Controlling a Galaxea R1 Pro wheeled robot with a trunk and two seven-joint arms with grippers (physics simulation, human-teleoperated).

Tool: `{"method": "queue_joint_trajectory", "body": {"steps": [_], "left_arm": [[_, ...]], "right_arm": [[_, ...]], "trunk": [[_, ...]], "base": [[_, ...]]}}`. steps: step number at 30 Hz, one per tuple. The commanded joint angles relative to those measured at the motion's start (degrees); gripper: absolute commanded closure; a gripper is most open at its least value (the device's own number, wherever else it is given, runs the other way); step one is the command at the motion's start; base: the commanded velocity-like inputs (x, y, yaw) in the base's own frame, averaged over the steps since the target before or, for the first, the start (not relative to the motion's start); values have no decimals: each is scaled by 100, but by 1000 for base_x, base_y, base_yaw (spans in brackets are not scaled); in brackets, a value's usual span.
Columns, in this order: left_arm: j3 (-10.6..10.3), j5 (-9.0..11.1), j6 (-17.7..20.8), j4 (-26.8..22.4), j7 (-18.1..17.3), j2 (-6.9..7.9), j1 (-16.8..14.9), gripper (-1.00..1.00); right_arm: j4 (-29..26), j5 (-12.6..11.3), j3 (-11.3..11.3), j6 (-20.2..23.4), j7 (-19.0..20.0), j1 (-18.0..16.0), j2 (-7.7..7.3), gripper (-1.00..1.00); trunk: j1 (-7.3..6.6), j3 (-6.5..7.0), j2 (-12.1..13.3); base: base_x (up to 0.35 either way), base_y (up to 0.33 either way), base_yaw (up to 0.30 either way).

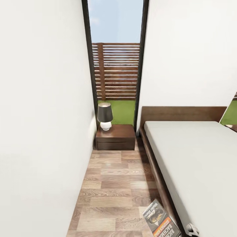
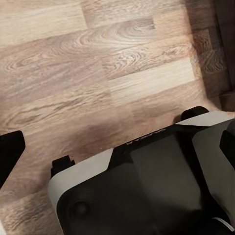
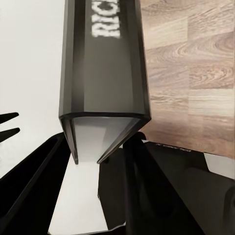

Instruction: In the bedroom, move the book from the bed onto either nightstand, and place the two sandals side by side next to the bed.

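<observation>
The right pincer (image 3: 105,159) pinches the book (image 1: 161,220) by its lower edge, so the book stands out lengthwise from the fingers, its long axis running straight ahead. It is a thick dark grey book with an orange band and white lettering starting "RIC". In the head view it hangs low beside the bed (image 1: 197,158), over the floor (image 1: 115,184). Whether the left pincer is spread or pressed together I cannot tell; its camera looks down on floor planks and the robot's base (image 2: 147,191). The nightstand (image 1: 116,137) lies farther on, straight ahead of the book, against the head end of the bed below the window (image 1: 116,49). A lamp (image 1: 105,116) stands on its left part; the right part is bare, so the right arm will likely do the placing.
</observation>
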Motion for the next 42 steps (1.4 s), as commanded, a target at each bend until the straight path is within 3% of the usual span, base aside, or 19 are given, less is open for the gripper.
{"method": "queue_joint_trajectory", "body": {"steps": [1, 42], "left_arm": [[47, -61, -26, 4, -14, 0, -5, -100], [47, -61, -26, 4, -14, 2, -4, -100]], "right_arm": [[-6, 26, -63, 59, 24, -5, 2, 100], [-6, 27, -63, 59, 27, -5, 2, 100]], "trunk": [[7, -12, -12], [7, -12, -12]], "base": [[332, 0, 0], [331, -4, 0]]}}
